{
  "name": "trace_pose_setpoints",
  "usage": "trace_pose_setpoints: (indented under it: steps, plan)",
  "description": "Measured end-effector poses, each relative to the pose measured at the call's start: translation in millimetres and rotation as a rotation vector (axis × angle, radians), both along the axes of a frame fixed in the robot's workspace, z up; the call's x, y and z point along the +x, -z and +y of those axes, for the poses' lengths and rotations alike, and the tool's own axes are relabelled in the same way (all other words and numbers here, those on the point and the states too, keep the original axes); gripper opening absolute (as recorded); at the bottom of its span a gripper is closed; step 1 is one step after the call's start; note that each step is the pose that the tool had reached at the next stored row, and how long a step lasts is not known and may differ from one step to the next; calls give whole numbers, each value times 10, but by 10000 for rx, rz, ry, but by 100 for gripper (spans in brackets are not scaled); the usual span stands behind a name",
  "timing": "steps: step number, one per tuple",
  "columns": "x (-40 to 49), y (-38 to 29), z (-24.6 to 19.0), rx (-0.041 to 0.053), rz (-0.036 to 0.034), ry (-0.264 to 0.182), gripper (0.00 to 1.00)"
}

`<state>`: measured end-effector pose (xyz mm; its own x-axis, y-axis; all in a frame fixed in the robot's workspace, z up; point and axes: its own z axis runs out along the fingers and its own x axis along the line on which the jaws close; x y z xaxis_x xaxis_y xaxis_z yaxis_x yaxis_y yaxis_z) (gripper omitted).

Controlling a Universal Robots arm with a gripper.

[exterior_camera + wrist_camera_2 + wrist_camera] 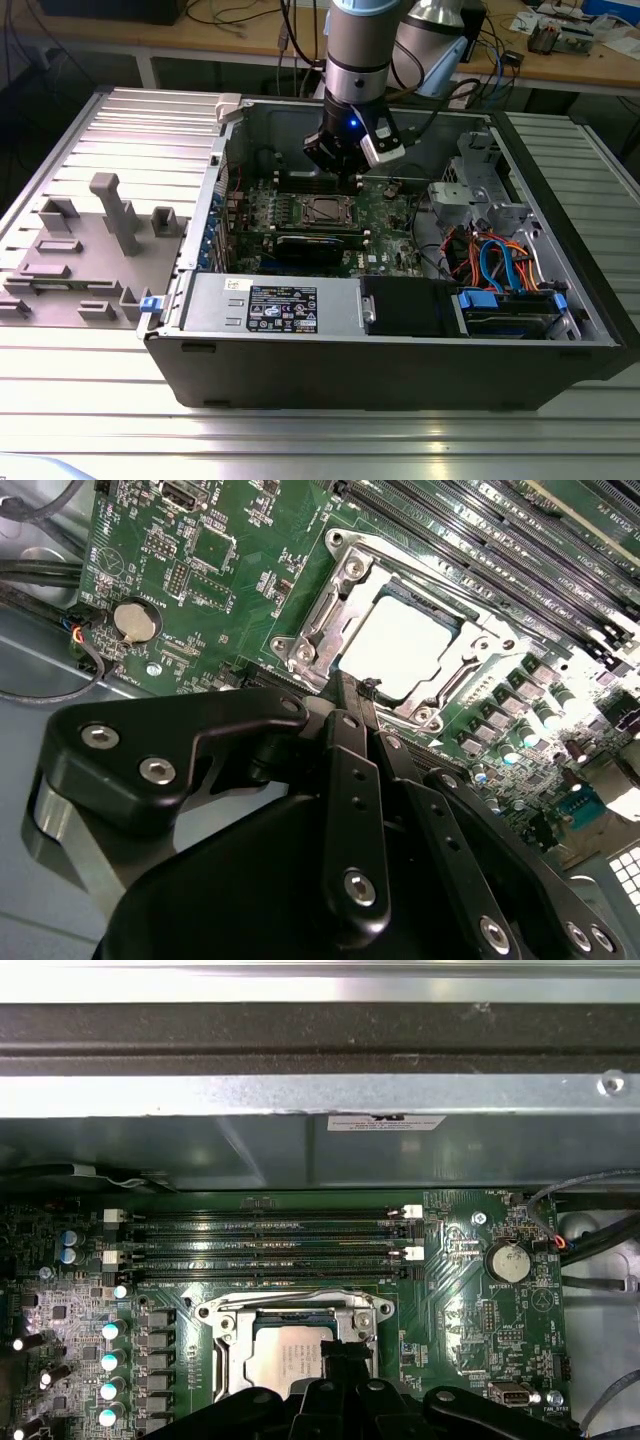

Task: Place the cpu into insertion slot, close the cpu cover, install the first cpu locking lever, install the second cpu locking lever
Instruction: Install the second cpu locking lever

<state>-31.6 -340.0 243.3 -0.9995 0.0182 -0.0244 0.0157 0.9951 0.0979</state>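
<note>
With the cpu (400, 648) seated under the closed cpu cover (318, 630), the pressed-together tool (362, 695) should bear on the lever squarely, without slipping onto the board

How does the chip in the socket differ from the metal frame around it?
The chip is a plain, dull silver square with a smooth flat top; the frame is shinier, with screws and a square window. The chip lies inside; the frame rings it and lies flat over its edges. Both are silvery metal, on the green board.
</note>
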Motion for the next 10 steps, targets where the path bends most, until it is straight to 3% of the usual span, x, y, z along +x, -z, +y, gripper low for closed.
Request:
trace_pose_setpoints:
  steps: [6,10]
  plan:
    - [-1,-5,-27,-3,1,1,11]
    - [0,-88,-27,-2,-1,0,11]
